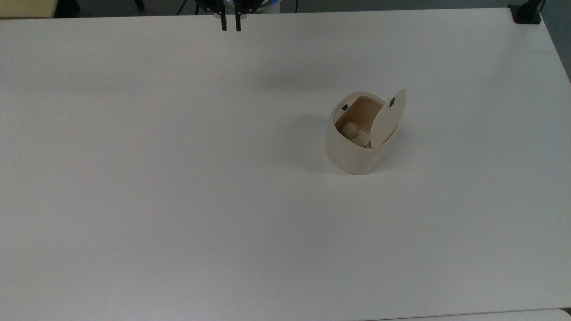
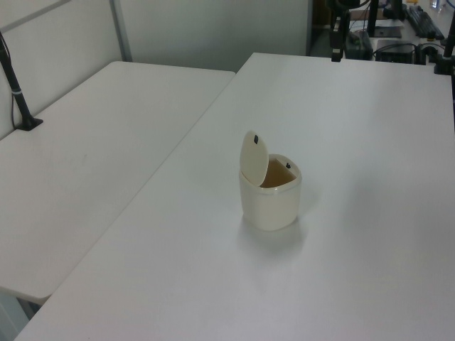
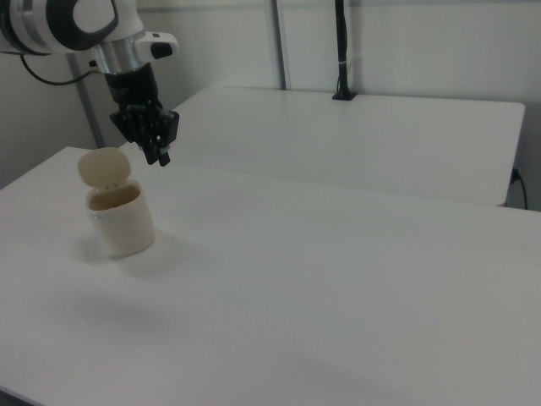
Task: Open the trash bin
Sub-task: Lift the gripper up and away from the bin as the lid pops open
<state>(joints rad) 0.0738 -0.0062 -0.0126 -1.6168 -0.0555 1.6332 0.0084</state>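
Trash bin (image 1: 354, 154) upright on the white table (image 1: 178, 187), right of centre in the top view, nearer the far edge than the near one. Cream-beige, rounded-square body; lid (image 1: 387, 117) swung up and standing almost on edge at the top view's right side of the rim, a small black mark near its upper corner. Mouth open: brownish inner walls, a small pale ball (image 1: 349, 129) and some light scraps inside. A second small black spot on the rim at the far corner. In the left view, same bin (image 2: 270, 202) mid-table, lid (image 2: 254, 158) raised on the left view's left; in the right view, bin (image 3: 123, 220) towards the right view's left, lid (image 3: 105, 167) tilted back above it.

Gripper (image 1: 230, 23) up at the far table edge in the top view, well apart from the bin, black fingers pointing down with a narrow gap between them, holding nothing. In the right view, gripper (image 3: 161, 156) hanging below the white arm (image 3: 76, 24), in the air.

Table surface plain, matte white, faint soft shadows. A second white table (image 2: 92, 163) alongside, a thin seam between the two. Black clamp post (image 3: 341, 51) on the neighbouring table, pale partition walls behind, cables and dark equipment (image 2: 398, 28) past the far end in the left view.
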